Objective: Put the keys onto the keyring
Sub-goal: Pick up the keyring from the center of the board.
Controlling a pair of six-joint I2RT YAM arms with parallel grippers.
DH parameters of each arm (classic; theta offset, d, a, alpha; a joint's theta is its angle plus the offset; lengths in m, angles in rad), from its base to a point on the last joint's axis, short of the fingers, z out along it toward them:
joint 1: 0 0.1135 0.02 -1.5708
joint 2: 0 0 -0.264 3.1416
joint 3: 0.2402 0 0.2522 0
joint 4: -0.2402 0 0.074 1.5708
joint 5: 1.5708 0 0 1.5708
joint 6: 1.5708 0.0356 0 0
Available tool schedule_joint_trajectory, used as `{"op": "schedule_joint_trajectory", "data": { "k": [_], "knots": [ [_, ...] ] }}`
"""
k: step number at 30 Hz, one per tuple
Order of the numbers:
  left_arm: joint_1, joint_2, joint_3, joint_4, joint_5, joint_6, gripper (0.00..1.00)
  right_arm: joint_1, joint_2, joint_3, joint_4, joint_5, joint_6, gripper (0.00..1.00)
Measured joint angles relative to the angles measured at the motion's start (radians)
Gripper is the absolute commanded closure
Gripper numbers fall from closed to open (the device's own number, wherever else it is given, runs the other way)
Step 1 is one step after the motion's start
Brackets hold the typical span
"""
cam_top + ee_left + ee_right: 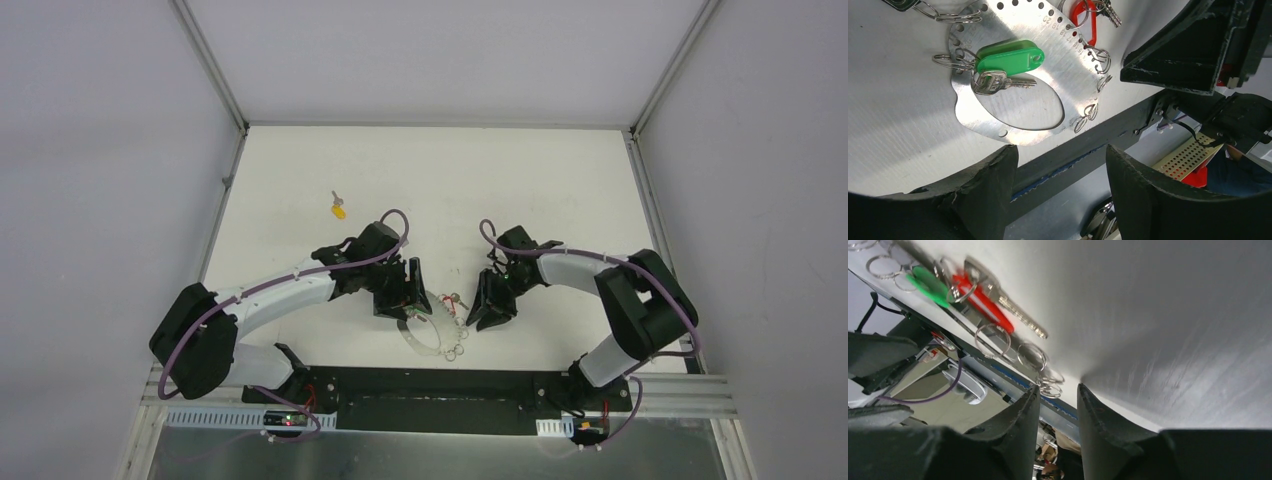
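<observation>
Top external view: my left gripper [402,303] and right gripper [485,312] flank the keyring [432,335] at the near edge of the table [450,180].
My left fingers [980,192] stand wide apart with nothing between them, above the keyring. It is a flat silvery oval band pierced with holes and hung with small split rings [1096,54]. The green-tagged key [1009,57] lies across the band, with its tag on the metal and its silver blade over the oval's opening. The red-tagged key [979,296] lies by the band's rim, just beside the green tag. My right fingers [1100,432] leave only a narrow gap, empty as far as I can see, with a few split rings just beyond the tips. The yellow-tagged key [340,210] lies well apart, far out on the left of the table.
</observation>
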Motion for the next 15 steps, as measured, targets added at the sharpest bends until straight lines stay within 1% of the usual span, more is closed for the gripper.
{"op": "schedule_joint_trajectory", "data": {
  "k": [2,6,9,13,15],
  "knots": [
    [-0.002,0.000,0.000,0.000,0.000,-0.001,0.36,0.000,0.030,-0.002,0.021,-0.005,0.022,0.69],
    [-0.024,0.001,0.000,0.010,0.000,-0.008,0.46,0.000,0.049,-0.002,0.045,-0.019,0.053,0.71],
    [-0.053,0.018,0.001,0.023,0.001,-0.015,0.50,0.000,0.052,-0.002,0.058,-0.019,0.060,0.72],
    [-0.109,0.094,0.023,0.041,0.005,-0.018,0.53,0.000,0.054,-0.002,0.061,-0.020,0.064,0.71],
    [-0.142,0.155,0.051,0.050,0.010,-0.019,0.57,0.000,0.054,-0.002,0.060,-0.019,0.064,0.71]
  ]
}}
